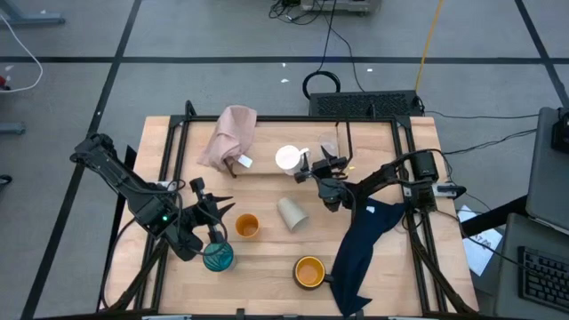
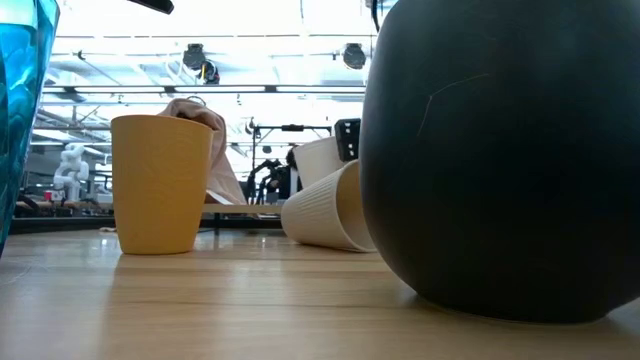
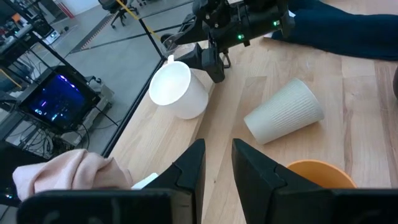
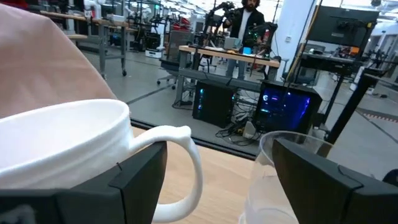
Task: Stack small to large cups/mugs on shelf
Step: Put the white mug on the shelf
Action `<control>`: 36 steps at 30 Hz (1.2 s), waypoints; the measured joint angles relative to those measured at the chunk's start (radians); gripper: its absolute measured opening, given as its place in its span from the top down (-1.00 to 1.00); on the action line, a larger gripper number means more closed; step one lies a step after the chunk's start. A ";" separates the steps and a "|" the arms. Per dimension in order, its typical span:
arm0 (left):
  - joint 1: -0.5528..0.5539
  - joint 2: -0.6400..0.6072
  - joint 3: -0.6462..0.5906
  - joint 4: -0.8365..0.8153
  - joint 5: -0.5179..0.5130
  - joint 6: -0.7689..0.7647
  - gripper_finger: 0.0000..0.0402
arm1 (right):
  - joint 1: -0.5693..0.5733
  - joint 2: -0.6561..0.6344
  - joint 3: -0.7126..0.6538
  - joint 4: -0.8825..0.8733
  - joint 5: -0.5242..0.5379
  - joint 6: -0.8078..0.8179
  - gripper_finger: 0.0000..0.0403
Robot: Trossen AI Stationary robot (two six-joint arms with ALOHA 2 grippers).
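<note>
Right gripper (image 1: 307, 169), centre frame in the high view, we see spread wide at the white mug's (image 1: 288, 158) handle, gripping nothing; left gripper (image 1: 213, 213), lower left, we see gripping nothing, but how far open we cannot tell.

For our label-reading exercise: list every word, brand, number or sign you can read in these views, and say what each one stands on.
Readable text: none in any view.
Small white tag beside the pink cloth: any print too small to read.
Glowing blue monitor beyond the table: blurred, nothing legible.
White mug, ribbed beige cup, teal glass: no visible print.
</note>
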 joint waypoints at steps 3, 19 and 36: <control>0.000 0.000 0.000 0.000 0.000 -0.007 0.60 | -0.001 -0.001 -0.010 -0.017 -0.011 0.040 -0.41; 0.000 0.000 0.000 0.000 0.005 -0.011 0.60 | 0.006 -0.001 -0.023 -0.046 -0.050 0.089 -0.41; 0.000 0.000 0.000 0.000 0.015 -0.019 0.60 | 0.093 -0.145 -0.023 -0.086 -0.045 -0.068 -0.41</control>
